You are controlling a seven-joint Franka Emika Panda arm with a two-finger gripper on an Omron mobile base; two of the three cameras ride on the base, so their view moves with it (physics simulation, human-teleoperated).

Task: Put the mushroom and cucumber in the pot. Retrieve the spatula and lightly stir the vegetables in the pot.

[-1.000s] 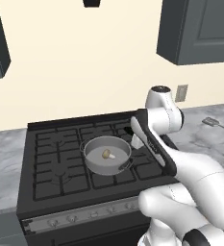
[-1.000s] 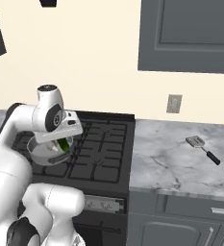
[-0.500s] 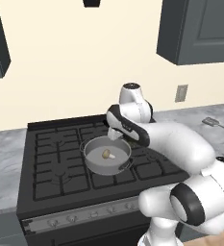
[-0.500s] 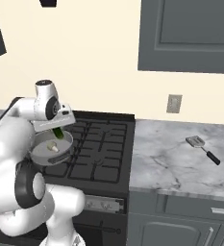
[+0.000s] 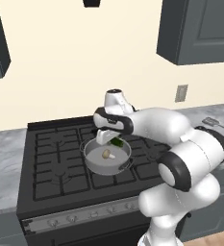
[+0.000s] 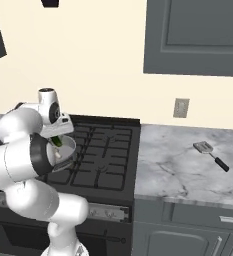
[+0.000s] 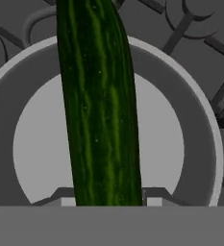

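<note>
Nearest to me is the robot's white arm, bent over the stove w/ its gripper (image 5: 109, 140) hanging right above the pot (image 5: 95, 163). The gripper is pinching the cucumber (image 7: 99, 101): in the hand view the green length runs straight out from betw. the two finger tips, which sit tight against its sides, and it stretches across the pot's whole mouth and past the far rim. From the left base view only a short dark green bit shows under the hand, just over the pot's back edge, so the cucumber is still up in the air, not lying inside. The pot itself sits on the black stove (image 5: 51, 182), roughly mid-cooktop on the grates, round, grey, shallow, flat bottom. Inside it: the mushroom (image 5: 106, 154), beige, lying on the pot floor near the middle, tipped on its side, stem pointing toward the pot's right wall. Nothing else in the pot that I can make out. Farther off, well to the right of the pot, past the stove's edge, the spatula (image 6: 210, 154) lies flat on the grey marbled counter (image 6: 173, 170), blade toward the back wall, black handle pointing toward the counter's front-right. Behind it on the wall, a pale outlet plate (image 6: 181, 107).
</note>
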